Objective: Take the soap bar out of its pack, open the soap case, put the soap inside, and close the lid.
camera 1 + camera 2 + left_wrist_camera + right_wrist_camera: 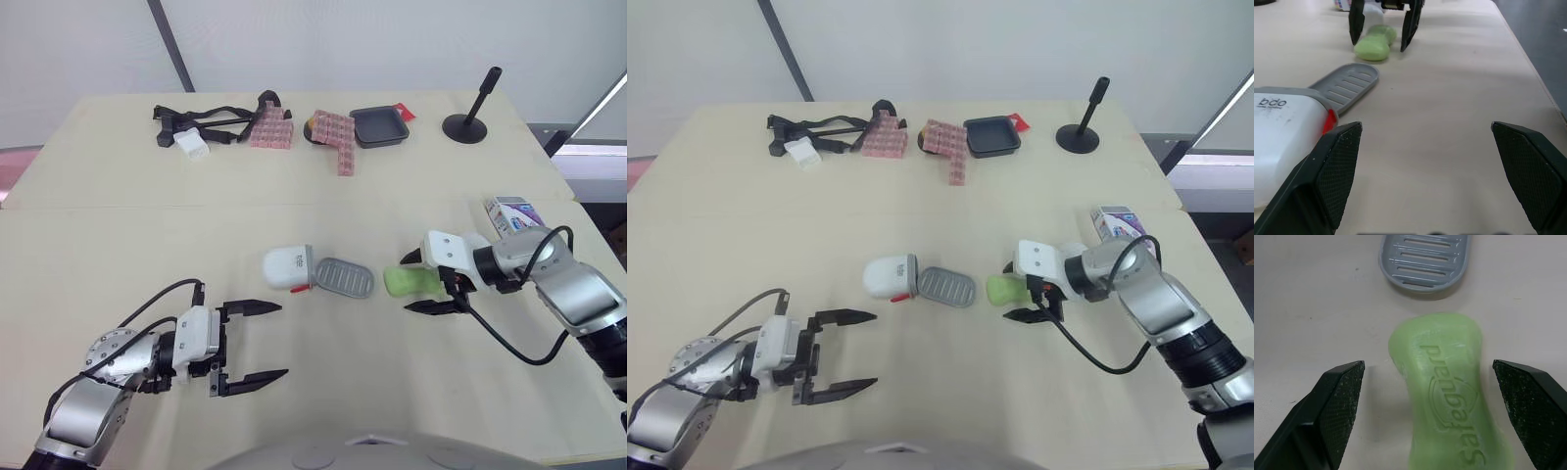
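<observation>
The green soap bar (411, 282) lies bare on the table, its stamped face up (1444, 382). My right gripper (405, 283) is open with one finger on each side of the soap, not closed on it. Just left of the soap the case lies open: a grey ribbed tray (345, 278) joined to a white lid (287, 267) with a red clasp. The soap pack (511, 213) sits behind my right arm. My left gripper (282, 340) is open and holds nothing, near the front edge, below the case. The left wrist view shows the lid (1283, 132), tray (1347, 85) and soap (1375, 44).
Along the far side of the table are black straps (201, 122) with a white piece (191, 144), pink block stacks (271, 130), a black dish (379, 125) and a black stand (470, 117). A seam crosses the tabletop behind the case.
</observation>
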`<state>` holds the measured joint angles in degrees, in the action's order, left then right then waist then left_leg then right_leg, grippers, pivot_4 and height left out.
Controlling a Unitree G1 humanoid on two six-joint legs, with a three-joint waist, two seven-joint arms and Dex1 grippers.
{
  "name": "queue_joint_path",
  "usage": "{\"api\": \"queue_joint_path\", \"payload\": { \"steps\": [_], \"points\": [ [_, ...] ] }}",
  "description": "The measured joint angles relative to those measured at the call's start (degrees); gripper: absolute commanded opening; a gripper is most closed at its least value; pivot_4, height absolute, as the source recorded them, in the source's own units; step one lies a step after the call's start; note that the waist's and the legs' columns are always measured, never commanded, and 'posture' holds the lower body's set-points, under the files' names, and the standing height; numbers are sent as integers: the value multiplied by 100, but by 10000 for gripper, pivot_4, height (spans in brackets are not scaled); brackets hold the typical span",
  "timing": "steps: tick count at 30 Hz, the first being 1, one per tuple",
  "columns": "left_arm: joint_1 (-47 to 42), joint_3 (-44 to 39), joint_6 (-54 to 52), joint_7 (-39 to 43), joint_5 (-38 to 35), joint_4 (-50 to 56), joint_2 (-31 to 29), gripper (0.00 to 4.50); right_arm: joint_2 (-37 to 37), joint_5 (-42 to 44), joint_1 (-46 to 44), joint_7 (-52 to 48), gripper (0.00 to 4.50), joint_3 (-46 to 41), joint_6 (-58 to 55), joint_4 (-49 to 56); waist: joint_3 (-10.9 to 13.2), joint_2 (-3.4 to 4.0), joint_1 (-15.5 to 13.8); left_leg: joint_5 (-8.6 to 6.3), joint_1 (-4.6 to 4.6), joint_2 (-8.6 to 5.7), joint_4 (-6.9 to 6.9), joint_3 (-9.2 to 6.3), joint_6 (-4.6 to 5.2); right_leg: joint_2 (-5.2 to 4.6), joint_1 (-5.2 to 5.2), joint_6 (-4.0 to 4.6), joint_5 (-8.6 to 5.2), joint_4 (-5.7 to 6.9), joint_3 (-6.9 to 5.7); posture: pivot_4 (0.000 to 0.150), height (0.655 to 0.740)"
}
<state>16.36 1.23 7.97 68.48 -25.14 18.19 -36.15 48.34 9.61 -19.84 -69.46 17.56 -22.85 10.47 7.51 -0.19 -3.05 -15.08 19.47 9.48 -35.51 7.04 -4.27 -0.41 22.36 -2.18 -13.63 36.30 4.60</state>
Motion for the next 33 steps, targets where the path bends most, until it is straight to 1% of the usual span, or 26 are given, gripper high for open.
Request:
{"api": "queue_joint_path", "payload": {
  "steps": [1,3,4,8,10,19,23,26,29,33],
  "points": [
    [0,0,-4,-20,0,0,9,44938,-1,-15,5,17,45000,5,4,-1,0,0,1,0,0,0,-1,0,0,0,0,0,0,0,0,1500,7400],
    [-8,2,13,-18,6,1,9,45000,-10,-58,7,43,39388,13,81,-12,0,0,3,0,0,0,-2,0,0,0,0,0,0,2,0,1500,7400],
    [-7,3,17,-17,7,1,9,45000,-10,-88,7,44,37399,20,113,-16,0,0,3,0,0,0,-3,0,0,0,0,0,0,2,0,1500,7400],
    [9,38,66,1,9,8,9,45000,-6,-148,59,56,23651,27,187,-21,-1,-1,-1,0,0,0,-5,0,0,0,0,0,0,3,0,1500,7400],
    [9,56,69,-8,10,8,15,45000,0,-147,105,59,17839,8,202,-11,-1,-1,-5,0,0,0,-6,0,0,0,0,0,0,3,0,1500,7400],
    [-35,56,170,-41,12,-68,21,45000,59,-126,135,71,17507,-55,113,178,-3,-2,1,0,0,1,-11,0,0,1,1,0,0,9,1,1500,7400],
    [-47,20,225,-87,12,-193,21,45000,-133,215,-371,355,17507,-290,-940,811,-3,-1,15,5,-3,6,-14,5,-7,10,8,1,0,23,9,1500,7400],
    [-115,-70,227,-203,8,-239,36,45000,-529,345,-659,834,17507,-289,-1874,1340,-7,-4,-21,8,-4,9,-14,1,-13,13,8,3,1,24,2,1500,7400],
    [-185,-92,143,-335,1,-303,70,45000,-1167,431,-847,1449,17507,-73,-2924,1613,-7,-3,-34,9,-8,5,-15,1,-15,12,11,3,1,25,0,1500,7400],
    [-242,-130,-78,-510,-67,-323,111,45000,-1638,427,-1146,2027,17507,384,-3718,1731,-7,-3,-32,11,-14,-6,-16,1,-20,14,23,3,1,25,-3,1500,7400]
  ]
}}
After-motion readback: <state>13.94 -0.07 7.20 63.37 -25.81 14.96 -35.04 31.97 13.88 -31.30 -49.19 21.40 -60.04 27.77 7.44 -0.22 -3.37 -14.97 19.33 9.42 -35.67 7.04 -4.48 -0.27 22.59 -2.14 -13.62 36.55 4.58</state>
